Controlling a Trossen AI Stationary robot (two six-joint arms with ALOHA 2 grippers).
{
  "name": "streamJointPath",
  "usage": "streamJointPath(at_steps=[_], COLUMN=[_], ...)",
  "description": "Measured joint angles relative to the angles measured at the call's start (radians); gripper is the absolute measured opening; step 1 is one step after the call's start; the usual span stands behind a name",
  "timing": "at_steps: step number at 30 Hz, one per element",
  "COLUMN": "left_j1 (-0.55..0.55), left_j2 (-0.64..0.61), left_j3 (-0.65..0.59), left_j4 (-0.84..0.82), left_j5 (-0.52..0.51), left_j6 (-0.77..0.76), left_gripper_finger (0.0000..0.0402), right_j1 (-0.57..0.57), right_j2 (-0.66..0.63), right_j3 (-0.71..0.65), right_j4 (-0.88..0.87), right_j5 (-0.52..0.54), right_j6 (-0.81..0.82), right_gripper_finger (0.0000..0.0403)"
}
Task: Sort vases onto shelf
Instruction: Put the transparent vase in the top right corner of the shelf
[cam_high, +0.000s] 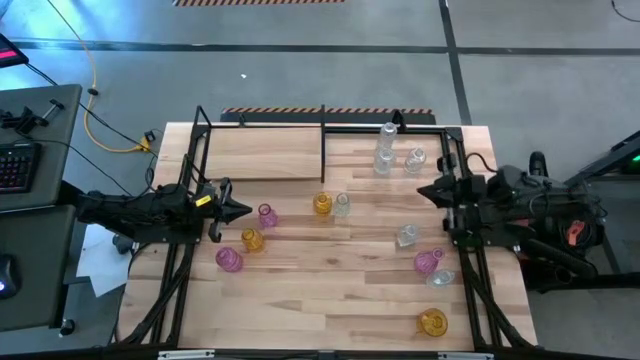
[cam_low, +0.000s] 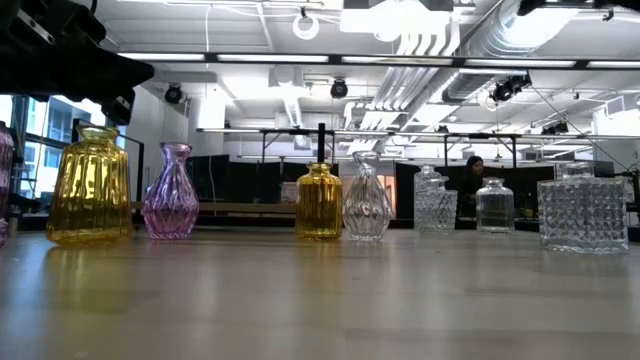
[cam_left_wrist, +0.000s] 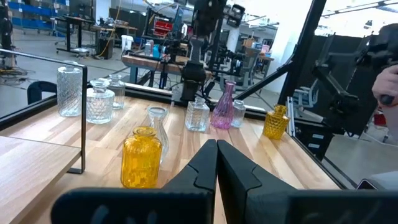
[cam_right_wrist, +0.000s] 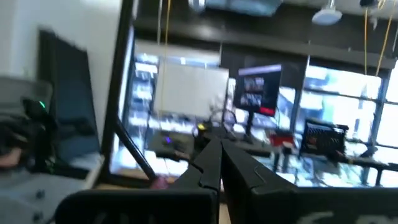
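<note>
My left gripper (cam_high: 243, 210) (cam_left_wrist: 216, 152) is shut and points toward the table's right. It hovers just left of a pink vase (cam_high: 267, 215), and I see no touch. An amber vase (cam_high: 252, 240) and another pink one (cam_high: 229, 260) stand nearer to the table's near edge. An amber vase (cam_high: 321, 204) (cam_left_wrist: 142, 157) and a clear one (cam_high: 342, 205) stand mid-table. My right gripper (cam_high: 424, 190) (cam_right_wrist: 219, 149) is shut and points left, raised over the table's right side. Three clear vases (cam_high: 383, 160) stand on the table at the back, right of the shelf (cam_high: 260, 155).
A clear vase (cam_high: 407, 235), a pink one (cam_high: 428, 262), another clear one (cam_high: 440, 278) and an amber one (cam_high: 433, 322) stand on the table's right side. The shelf's upright stands at its board's right end; the whole board is bare wood.
</note>
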Motion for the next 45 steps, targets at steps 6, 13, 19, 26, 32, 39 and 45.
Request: streamJointPath(at_steps=[6,13,19,26,32,39,45], left_j1=[0.000,0.000,0.000,0.000,0.000,0.000,0.000], left_j2=[0.000,0.000,0.000,0.000,0.000,0.000,0.000], left_j3=[0.000,0.000,0.000,0.000,0.000,0.000,0.000], left_j4=[0.000,0.000,0.000,0.000,0.000,-0.001,0.000], left_j5=[0.000,0.000,0.003,-0.008,-0.008,-0.008,-0.017], left_j6=[-0.001,0.050,0.171,0.146,0.050,0.035,0.066], left_gripper_finger=[0.0003,0.0003,0.0003,0.0003,0.0003,0.0003,0.0003], right_j1=[-0.010,-0.088,-0.138,-0.219,-0.254,-0.260,-0.260], right_j2=[0.319,0.639,0.831,0.976,1.044,1.056,1.055], right_j3=[0.325,0.668,0.866,0.956,0.956,0.956,0.956], right_j4=[-0.247,-0.601,-0.756,-0.790,-0.863,-0.928,-0.931], right_j5=[0.182,0.416,0.502,0.486,0.438,0.435,0.419], right_j6=[-0.103,-0.106,-0.158,-0.221,-0.250,-0.097,0.003], right_gripper_finger=[0.0000,0.0000,0.0000,0.0000,0.0000,0.0000,0.0000])
